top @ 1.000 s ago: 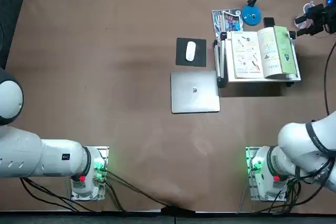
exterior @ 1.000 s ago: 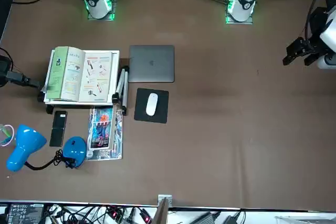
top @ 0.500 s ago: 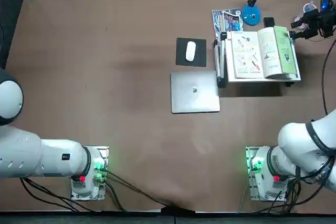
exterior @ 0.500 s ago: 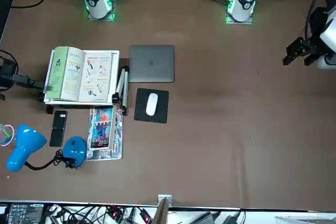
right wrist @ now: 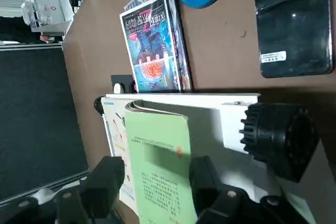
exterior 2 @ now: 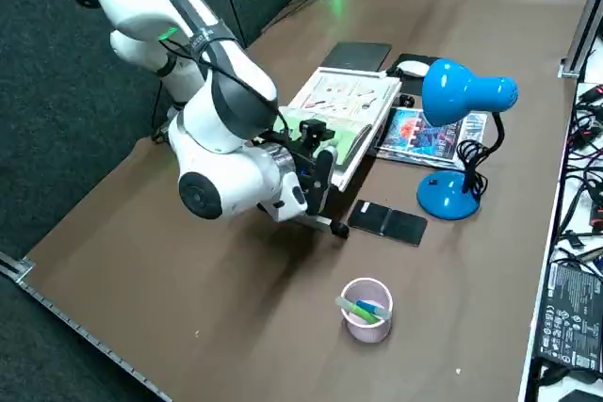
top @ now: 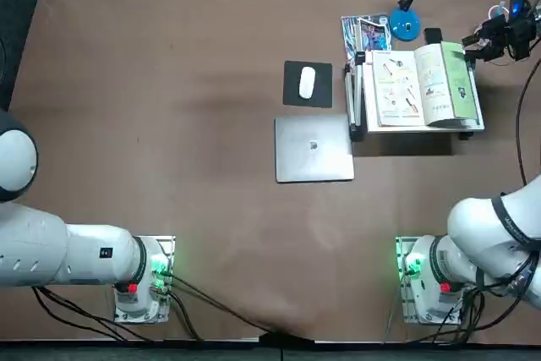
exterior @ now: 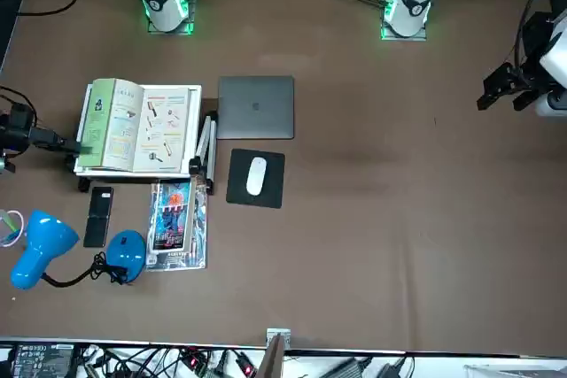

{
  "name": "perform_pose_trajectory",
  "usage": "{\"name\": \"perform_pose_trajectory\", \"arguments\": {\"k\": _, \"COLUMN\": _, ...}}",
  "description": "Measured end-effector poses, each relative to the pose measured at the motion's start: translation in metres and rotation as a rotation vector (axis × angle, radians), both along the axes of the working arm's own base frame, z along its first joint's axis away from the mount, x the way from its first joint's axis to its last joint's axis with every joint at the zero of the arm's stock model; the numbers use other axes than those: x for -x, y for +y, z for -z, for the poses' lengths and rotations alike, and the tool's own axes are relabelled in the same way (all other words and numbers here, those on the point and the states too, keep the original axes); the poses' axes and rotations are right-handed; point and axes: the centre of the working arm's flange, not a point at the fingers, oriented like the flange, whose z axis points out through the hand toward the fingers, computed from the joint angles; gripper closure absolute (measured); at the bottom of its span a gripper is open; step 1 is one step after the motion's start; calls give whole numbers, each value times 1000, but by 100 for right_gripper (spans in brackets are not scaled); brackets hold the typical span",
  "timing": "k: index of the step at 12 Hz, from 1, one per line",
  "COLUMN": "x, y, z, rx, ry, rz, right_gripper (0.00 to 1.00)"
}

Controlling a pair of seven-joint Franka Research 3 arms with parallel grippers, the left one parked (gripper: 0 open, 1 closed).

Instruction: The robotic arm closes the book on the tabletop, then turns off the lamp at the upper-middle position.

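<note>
top view: the tabletop [top: 211, 175] carries the book [top: 414, 86], open on a white stand [top: 369, 103] toward the far right corner. the laptop [top: 314, 149] is just beside the stand, on the side toward the tabletop's left edge. the blue base of the lamp [top: 405, 24] lies between the stand and the far edge. the right gripper [top: 472, 48] is at the book's right side. the robotic arm [top: 499, 226] is mounted near the near edge.

front view: the right gripper [exterior: 78, 146] points at the book's green cover [exterior: 96, 123]; contact cannot be determined. the phone [exterior: 98, 217] lies between the stand and the lamp.

right side view: the right gripper is by the book's green cover, partly hidden by the arm. the lamp's shade is raised over its base. the cup [exterior 2: 367, 309], holding pens, is nearer the tabletop's right edge than the phone.

right wrist view: the right gripper [right wrist: 156, 181] is open, fingers [right wrist: 108, 177] well apart. the green cover shows between them, ungripped. the leaflet [right wrist: 151, 45] lies beyond the stand.
</note>
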Motion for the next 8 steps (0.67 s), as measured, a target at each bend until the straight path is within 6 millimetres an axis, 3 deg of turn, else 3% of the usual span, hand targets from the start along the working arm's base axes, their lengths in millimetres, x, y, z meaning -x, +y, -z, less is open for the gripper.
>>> {"name": "perform_pose_trajectory", "arguments": {"k": 8, "x": 2, "y": 2, "z": 21, "rx": -26, "ry": 14, "rz": -2, "right_gripper": 28}}
